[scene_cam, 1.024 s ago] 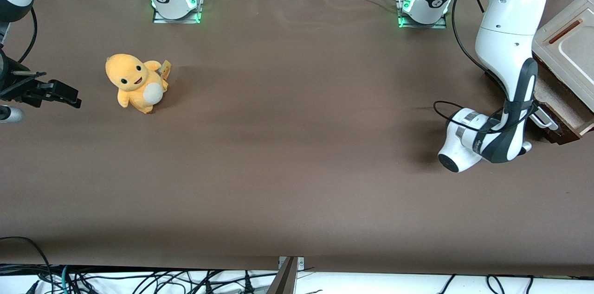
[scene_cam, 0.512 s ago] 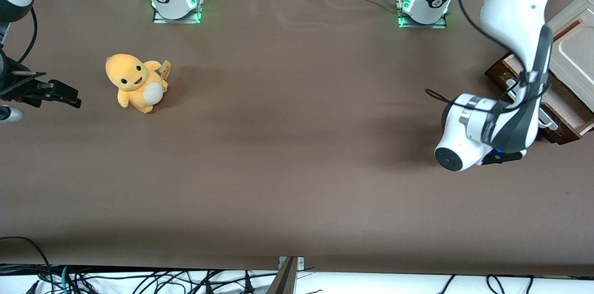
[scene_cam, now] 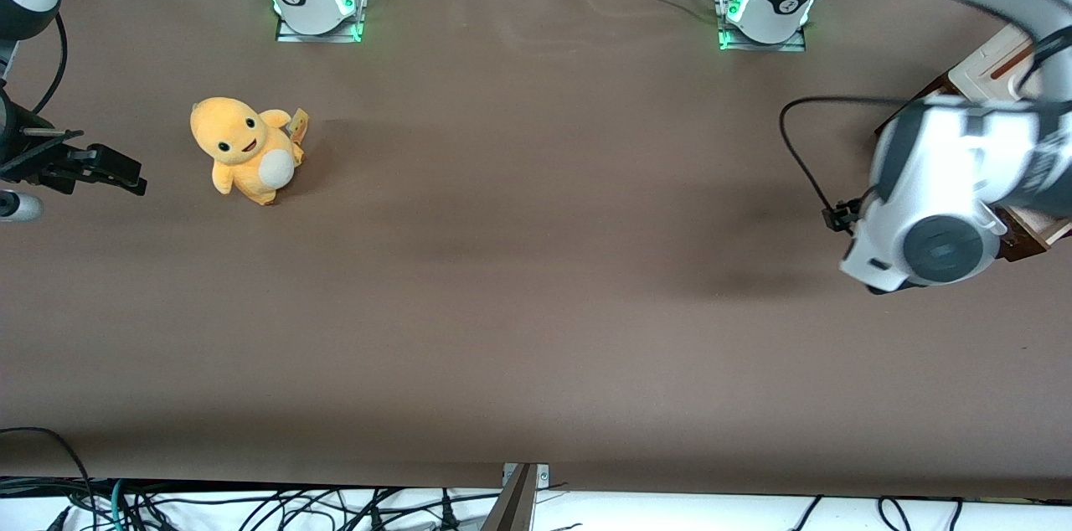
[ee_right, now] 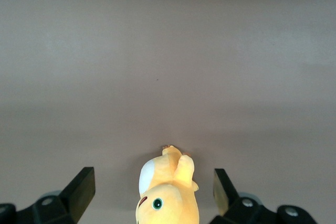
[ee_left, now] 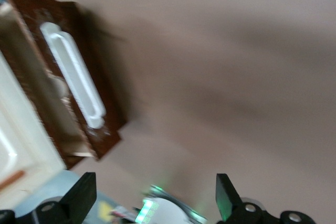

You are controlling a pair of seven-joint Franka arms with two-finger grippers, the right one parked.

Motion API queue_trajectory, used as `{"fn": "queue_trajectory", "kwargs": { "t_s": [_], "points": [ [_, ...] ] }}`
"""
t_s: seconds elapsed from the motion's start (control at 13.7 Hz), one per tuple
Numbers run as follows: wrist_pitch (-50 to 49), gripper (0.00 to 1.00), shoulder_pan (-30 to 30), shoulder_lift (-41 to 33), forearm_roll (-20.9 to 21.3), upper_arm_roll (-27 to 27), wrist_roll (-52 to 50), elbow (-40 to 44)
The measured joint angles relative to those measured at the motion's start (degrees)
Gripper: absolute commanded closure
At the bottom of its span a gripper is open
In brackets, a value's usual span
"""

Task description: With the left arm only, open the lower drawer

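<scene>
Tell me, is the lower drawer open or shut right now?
Open. The lower drawer juts out from the cream cabinet, its inside showing above the white handle. The left arm's hand is open, apart from the handle.

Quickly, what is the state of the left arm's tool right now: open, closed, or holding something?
Left arm's tool: open, holding nothing, apart from the lower drawer's handle, above the table.
</scene>
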Motion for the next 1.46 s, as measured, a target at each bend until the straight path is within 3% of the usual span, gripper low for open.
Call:
{"fn": "queue_trajectory", "kwargs": {
  "t_s": [0.37, 0.59, 0.8, 0.95, 1.17, 1.46],
  "points": [
    [3.2, 0.00, 1.6, -9.4, -12.8, 2.1, 12.5, 0.9],
    [12.2, 0.00, 1.6, -17.9, -18.8, 5.8, 19.8, -8.5],
    [24.4, 0.00, 0.5, -25.4, -19.0, 5.9, 22.9, -22.5],
    [26.8, 0.00, -0.8, -28.5, -18.7, 6.3, 23.2, -27.4],
    [27.0, 0.00, -3.0, -30.4, -16.1, 8.0, 23.3, -29.2],
    [25.6, 0.00, -3.1, -30.5, -15.6, 8.1, 23.7, -29.4]
  ]
}}
